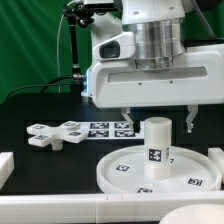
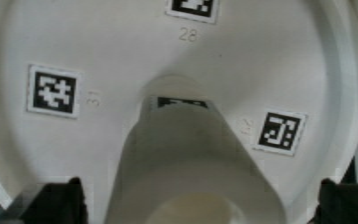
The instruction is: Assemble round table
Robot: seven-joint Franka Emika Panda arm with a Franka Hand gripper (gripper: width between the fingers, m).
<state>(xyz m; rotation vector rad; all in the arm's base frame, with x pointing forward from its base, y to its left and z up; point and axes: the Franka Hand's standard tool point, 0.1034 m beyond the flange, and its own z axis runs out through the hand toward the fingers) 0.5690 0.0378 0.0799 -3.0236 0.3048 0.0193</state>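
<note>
Exterior view: hand (image 1: 157, 123) hangs over the leg (image 1: 157, 146), spread wide, gripping nothing!
— And the leg?
— Upright on the round disc (image 1: 108, 172), down on the desk (image 1: 40, 108). Cross-shaped piece (image 1: 55, 135) lies off to the exterior view's left, by the marker board (image 1: 105, 128).
— Wrist view agrees: a fingertip (image 2: 60, 200) on either side of the leg, clear of it.

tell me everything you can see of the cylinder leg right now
The leg is a short, thick white cylinder, plastic by its look, with a black-and-white square tag on its side. It stands upright near the middle of the round disc, base resting on it. The open gripper hangs over it, fingers either side of its top, not touching.
</note>
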